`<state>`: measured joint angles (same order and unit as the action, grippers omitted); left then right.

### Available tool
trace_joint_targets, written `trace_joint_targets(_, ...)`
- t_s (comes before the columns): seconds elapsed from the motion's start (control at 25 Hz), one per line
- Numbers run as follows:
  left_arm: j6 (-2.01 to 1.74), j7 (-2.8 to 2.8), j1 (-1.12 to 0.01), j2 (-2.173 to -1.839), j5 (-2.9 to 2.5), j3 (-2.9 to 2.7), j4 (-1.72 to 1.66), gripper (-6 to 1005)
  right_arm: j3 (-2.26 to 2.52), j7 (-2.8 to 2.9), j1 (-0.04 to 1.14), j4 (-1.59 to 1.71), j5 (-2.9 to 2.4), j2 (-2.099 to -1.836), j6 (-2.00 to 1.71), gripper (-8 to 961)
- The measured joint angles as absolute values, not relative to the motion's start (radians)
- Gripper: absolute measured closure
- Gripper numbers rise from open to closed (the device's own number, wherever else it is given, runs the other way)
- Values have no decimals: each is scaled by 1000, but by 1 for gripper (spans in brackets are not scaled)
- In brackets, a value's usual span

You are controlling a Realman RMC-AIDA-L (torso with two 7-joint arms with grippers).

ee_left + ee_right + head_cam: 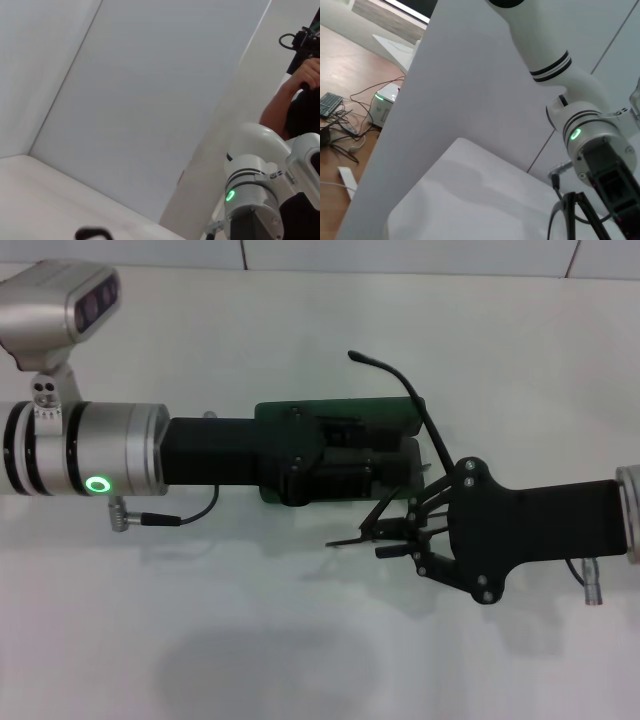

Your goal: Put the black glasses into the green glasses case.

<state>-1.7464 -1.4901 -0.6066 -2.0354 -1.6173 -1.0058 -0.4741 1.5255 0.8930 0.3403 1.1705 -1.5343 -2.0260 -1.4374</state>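
1. From the head view you see the left gripper (395,465) lying over the green glasses case (340,412); whether it is clenched, you cannot tell. The right gripper (385,535) clamps the black glasses (405,390) beside the case.
2. Your left wrist view shows a temple tip.
3. Your right wrist view shows the frame near the left arm (600,145).

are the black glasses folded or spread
Spread: one temple arm of the black glasses sticks out past the green glasses case, another by the right gripper.

White table (300,640) w/ green glasses case (275,412) on it.
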Motion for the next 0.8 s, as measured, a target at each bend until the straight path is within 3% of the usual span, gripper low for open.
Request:
trace_joint_targets(0.2, -1677, -1484, -586, -2031, -1608, -998, -471, 402, 1499, 812, 308, 1167, -1462, -2020, -1479, 840)
trace_joint_targets(0.48, -1439, -1496, -591, -2056, -1615, -1003, -459, 397, 1428, 723, 312, 1072, -1376, -2019, -1718, 839)
trace_joint_targets(0.64, -1418, -1480, -610, -2082, -1606, -998, -466, 394, 1444, 716, 379, 945, -1362, -2025, -1755, 839)
trace_joint_targets(0.8, -1468, -1449, -618, -2087, -1565, -1004, -469, 392, 1463, 717, 513, 698, -1314, -2026, -1762, 839)
